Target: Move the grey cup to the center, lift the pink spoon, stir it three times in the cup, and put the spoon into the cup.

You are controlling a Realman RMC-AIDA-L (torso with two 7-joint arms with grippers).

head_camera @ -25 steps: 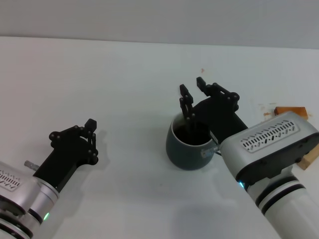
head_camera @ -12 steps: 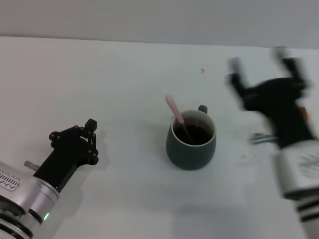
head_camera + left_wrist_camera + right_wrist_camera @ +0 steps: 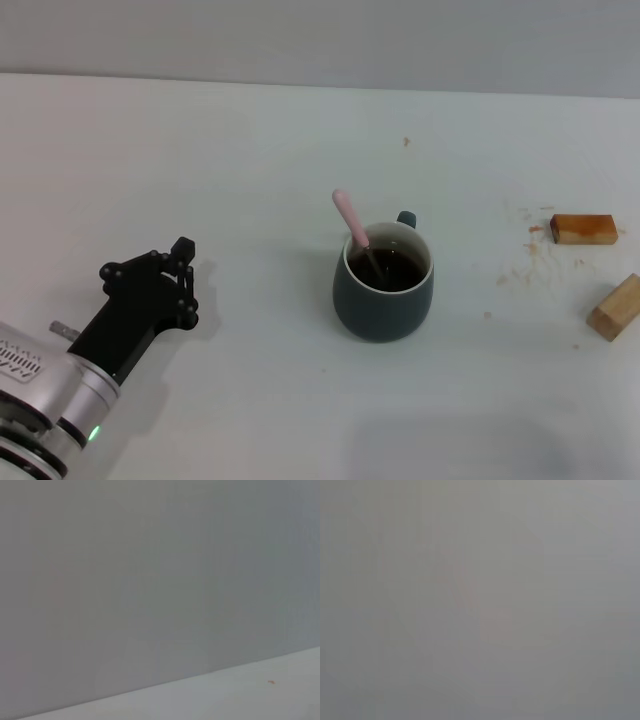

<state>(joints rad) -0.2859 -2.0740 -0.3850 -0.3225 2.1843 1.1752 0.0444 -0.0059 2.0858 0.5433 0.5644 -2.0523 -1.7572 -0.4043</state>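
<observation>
In the head view the grey cup (image 3: 383,293) stands upright near the middle of the white table (image 3: 250,150), its handle turned to the far side and dark liquid inside. The pink spoon (image 3: 352,224) rests in the cup, bowl down in the liquid, handle leaning out over the rim to the far left. Nothing is holding it. My left gripper (image 3: 182,250) is parked low over the table well left of the cup, fingers together and empty. My right gripper is out of view. Both wrist views show only plain grey background, the left one also a strip of table.
Two tan wooden blocks lie at the right of the table, one (image 3: 583,229) flat and farther back, the other (image 3: 615,307) near the right edge. Small brown crumbs (image 3: 520,268) are scattered beside them.
My right gripper let go of the spoon in the cup, swung away to the right and left the head view. The spoon stays leaning in the cup. The left arm has not moved.
</observation>
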